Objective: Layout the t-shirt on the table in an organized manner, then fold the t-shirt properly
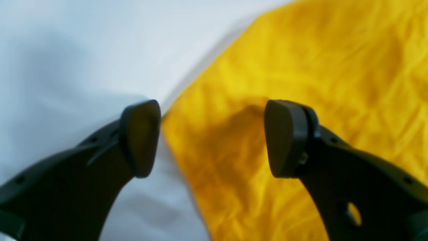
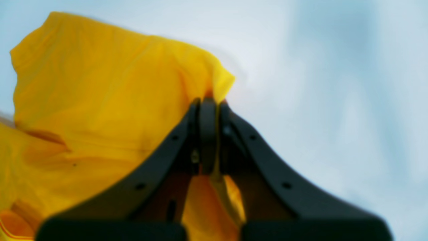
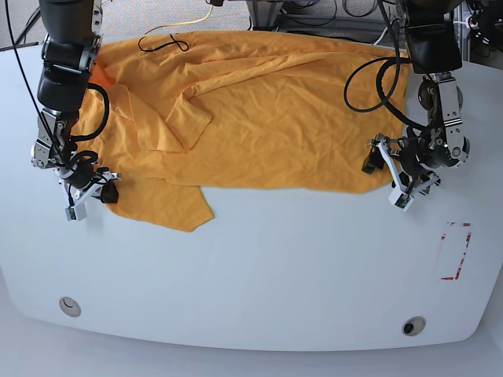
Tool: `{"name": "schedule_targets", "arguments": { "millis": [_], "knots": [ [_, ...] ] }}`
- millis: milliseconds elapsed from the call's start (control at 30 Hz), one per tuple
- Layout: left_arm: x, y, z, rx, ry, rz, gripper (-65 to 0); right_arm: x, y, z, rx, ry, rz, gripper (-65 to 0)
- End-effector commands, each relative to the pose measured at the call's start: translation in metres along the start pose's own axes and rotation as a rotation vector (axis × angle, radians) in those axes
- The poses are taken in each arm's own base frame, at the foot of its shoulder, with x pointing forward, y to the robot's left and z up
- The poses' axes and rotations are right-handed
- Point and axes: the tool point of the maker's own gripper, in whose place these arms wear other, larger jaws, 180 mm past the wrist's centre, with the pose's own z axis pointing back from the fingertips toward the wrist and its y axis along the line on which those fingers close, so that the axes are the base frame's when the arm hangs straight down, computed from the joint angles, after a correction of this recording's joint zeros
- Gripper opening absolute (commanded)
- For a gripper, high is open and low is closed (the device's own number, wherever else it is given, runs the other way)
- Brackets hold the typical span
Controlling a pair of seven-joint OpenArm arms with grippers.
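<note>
The right gripper (image 2: 209, 110) pinches the t-shirt (image 3: 259, 118) at nine o'clock, likely anchoring it; the left gripper (image 1: 212, 137) gapes empty over its three o'clock edge on the counter (image 3: 259, 275).

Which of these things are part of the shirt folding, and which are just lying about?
Part of the job:
- t-shirt
- table
- left hand, open
- right hand, pinching the shirt

Just there:
- red tape outline
- two round grommets
- cables
</note>
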Motion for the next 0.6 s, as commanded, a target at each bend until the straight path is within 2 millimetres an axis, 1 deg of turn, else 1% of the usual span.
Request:
{"name": "schedule_targets", "arguments": {
  "millis": [0,67,167,300,367,567],
  "knots": [
    [0.014,0.007,0.005,0.013,-0.039,-0.019,-19.0,-0.004,-0.006,0.003,-0.019,0.054,0.03,-65.0],
    [0.014,0.005,0.004,0.01,-0.035,-0.019,-19.0,-0.004,-0.006,0.003,-0.019,0.054,0.03,-65.0],
    [0.006,0.004,-0.001,-0.001,-0.016,-0.002,-19.0,-0.003,-0.006,0.003,-0.018,0.05,0.031,-65.0],
    [0.004,0.007,-0.007,-0.01,-0.003,0.021,-19.0,0.007,-0.003,0.004,-0.017,0.028,0.051,-65.0],
    [0.001,0.008,-0.01,-0.017,0.008,0.035,-19.2,0.007,-0.003,0.005,-0.018,0.029,0.054,-65.0],
    [0.001,0.008,-0.013,-0.022,-0.013,0.047,-19.2,0.006,-0.003,0.005,-0.018,0.04,0.054,-65.0]
  ]
}}
